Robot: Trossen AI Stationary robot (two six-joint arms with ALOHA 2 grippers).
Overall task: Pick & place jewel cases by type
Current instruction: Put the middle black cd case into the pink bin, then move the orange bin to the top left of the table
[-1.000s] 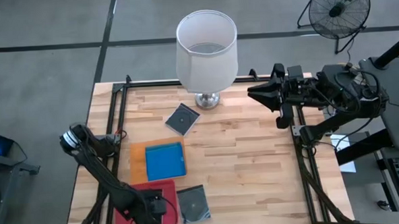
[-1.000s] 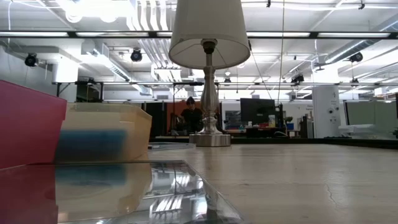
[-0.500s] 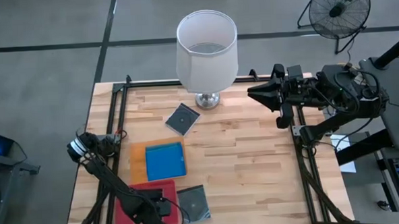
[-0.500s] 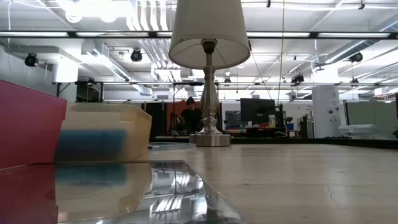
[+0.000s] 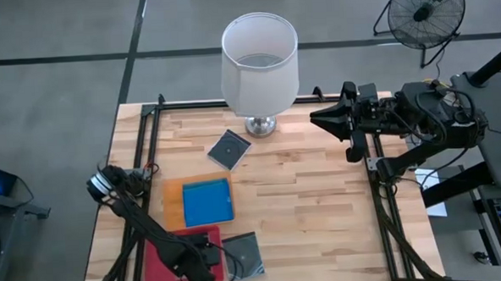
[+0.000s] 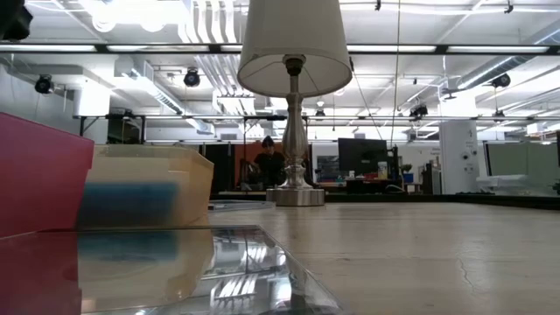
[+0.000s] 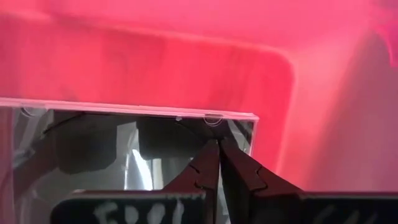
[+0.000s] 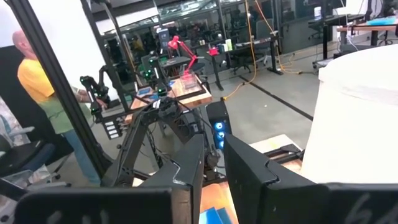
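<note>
We count two clear cases outside the trays: one (image 5: 229,148) near the lamp (image 5: 259,62), one (image 5: 243,256) beside the pink tray (image 5: 159,267). One blue case (image 5: 207,202) lies in the orange tray (image 5: 174,195). Left gripper (image 7: 217,152) reaches into the pink tray, fingers clenched on nothing above a clear case (image 7: 124,146). Right gripper (image 5: 317,117) hangs at the table's right edge, fingers slightly parted, grasping nothing.

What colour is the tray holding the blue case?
Orange tray, under the blue case; the high view shows it best.

My left gripper (image 7: 214,163) reaches down at the table's near left with fingers closed; my right gripper (image 5: 317,117) waits raised at the far right.
</note>
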